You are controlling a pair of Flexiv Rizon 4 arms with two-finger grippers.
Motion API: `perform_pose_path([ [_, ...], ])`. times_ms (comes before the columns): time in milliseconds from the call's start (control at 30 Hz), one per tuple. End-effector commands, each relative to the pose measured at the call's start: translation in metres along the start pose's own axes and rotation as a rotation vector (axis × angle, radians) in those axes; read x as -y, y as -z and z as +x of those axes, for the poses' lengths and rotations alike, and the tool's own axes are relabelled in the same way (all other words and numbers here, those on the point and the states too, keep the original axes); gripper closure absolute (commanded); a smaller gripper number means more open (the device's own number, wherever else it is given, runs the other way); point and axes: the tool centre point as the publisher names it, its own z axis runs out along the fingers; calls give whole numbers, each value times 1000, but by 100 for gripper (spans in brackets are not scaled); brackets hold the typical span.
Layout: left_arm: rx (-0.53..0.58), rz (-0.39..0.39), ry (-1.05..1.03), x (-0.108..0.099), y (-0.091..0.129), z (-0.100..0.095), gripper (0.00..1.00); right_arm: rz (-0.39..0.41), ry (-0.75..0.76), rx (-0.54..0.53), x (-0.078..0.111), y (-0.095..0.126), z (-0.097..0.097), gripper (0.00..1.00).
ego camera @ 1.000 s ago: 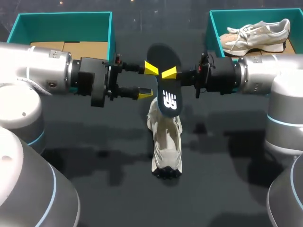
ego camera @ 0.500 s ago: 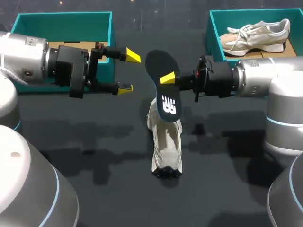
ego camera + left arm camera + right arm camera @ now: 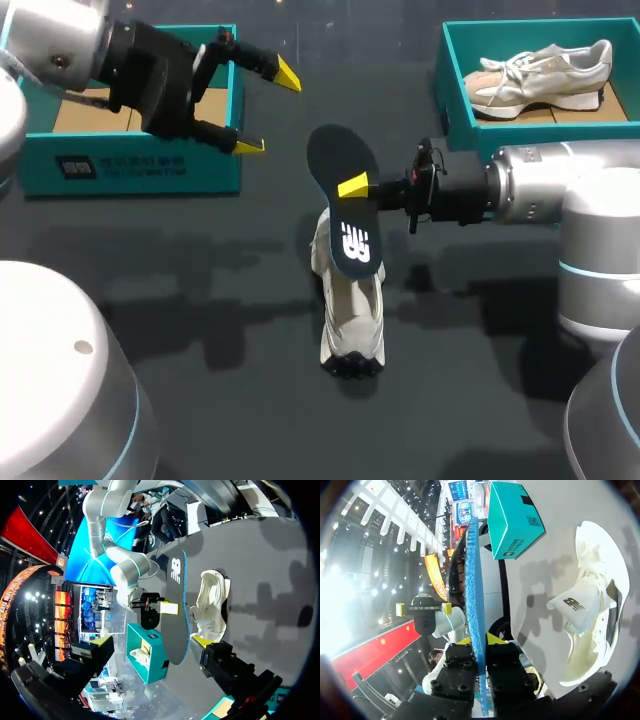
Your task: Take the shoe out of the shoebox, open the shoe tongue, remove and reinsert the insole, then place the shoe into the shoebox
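Head view: R tool (image 3: 351, 188) tight on white-logo insole (image 3: 335, 163) above shoe (image 3: 352, 320); L tool (image 3: 268, 110) wide

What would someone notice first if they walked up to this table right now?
The dark insole catches the eye first, held up above the middle of the table, pinched in the right gripper. Just beneath it a pale shoe lies on the dark tabletop. The left gripper hangs open beside the teal box at the left.
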Motion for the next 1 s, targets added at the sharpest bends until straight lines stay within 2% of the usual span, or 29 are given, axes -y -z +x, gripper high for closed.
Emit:
perform_pose_path([
  [33, -284, 57, 19, -13, -6, -15, 0, -5, 20, 19, 2, -4, -2, 100],
  [133, -381, 83, 13, -12, -7, -17, 0, -9, 40, 24, 2, -4, -2, 100],
  [167, -433, 69, -31, -12, -7, -19, 0, -9, 48, 25, 3, -4, -1, 100],
  [200, -523, -26, -124, -10, -6, -19, 0, -9, 56, 27, 3, -4, 0, 100],
  [533, -523, -26, -124, -10, -6, -19, 0, -7, 69, 31, 3, -3, 3, 100],
  [667, -660, 3, -37, -18, -14, -34, 0, -7, 69, 31, 3, -3, 3, 100],
  [1000, -829, 4, -47, -22, -31, -51, 0, -7, 69, 31, 3, -3, 3, 100],
])
